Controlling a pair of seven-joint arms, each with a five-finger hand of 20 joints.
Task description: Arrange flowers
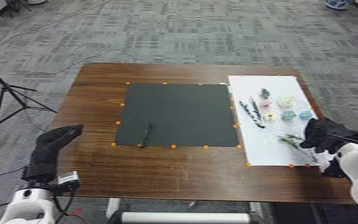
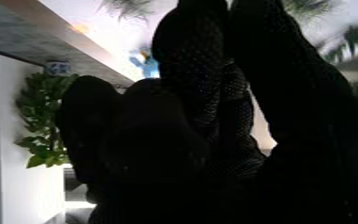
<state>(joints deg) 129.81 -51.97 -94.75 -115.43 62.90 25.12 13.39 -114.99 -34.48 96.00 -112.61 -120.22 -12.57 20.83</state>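
See right hand at white board's edge (can't tell its grip); see left hand straight-fingered; find dark stem on black mat.

Flowers on the board (table's right side), mat left of it

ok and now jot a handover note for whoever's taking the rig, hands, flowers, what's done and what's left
Left hand: over the table's left side, fingers open, holding nothing.
Right hand: at the white sheet's right edge; grip unclear.
Flowers: pink, yellow and blue blooms, plus dark stems, on the white sheet.
Done: one dark sprig lies on the dark mat.
Left: probably arranging the rest there.
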